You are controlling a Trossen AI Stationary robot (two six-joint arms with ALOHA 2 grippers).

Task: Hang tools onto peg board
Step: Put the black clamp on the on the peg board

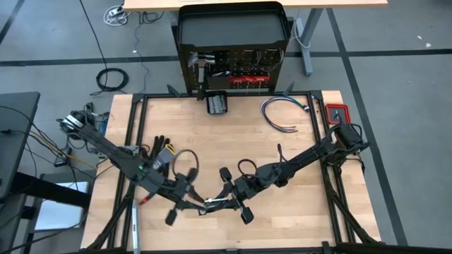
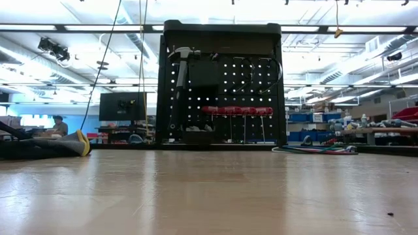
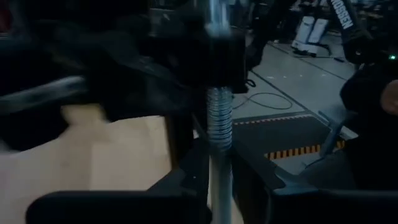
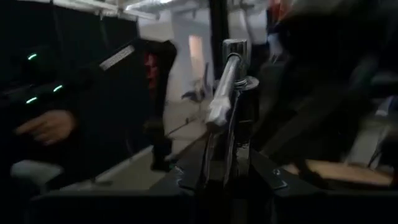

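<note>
Both arms meet over the near middle of the table. Between them hangs a grey C-clamp (image 1: pixel 212 204). My left gripper (image 1: pixel 203 205) and my right gripper (image 1: pixel 223 202) are both shut on it. The left wrist view shows its threaded screw (image 3: pixel 219 124), the right wrist view a grey metal bar (image 4: pixel 225 81). The peg board (image 1: pixel 233 70) stands upright at the far edge, with a hammer (image 2: pixel 183 59) and red-handled drivers (image 2: pixel 235 109) hanging on it. Neither gripper shows in the low view. My left gripper has the clamp's threaded screw (image 3: pixel 219 180) pinched between its two fingers. They come about level from the table's left and lie across the screw. The clamp is clear of the table. My right gripper holds a grey metal part of the clamp (image 4: pixel 227 163) between its two fingers, coming about level from the table's right. The bar stands up past the fingers. The exact part it has is hidden by the gripper.
A black glove (image 1: pixel 159 152) lies at the table's left, beside the left arm. A bundle of cables (image 1: pixel 286 113) and a red object (image 1: pixel 339 113) lie at the far right. A small black box (image 1: pixel 217 104) stands before the peg board. Bare wood lies between.
</note>
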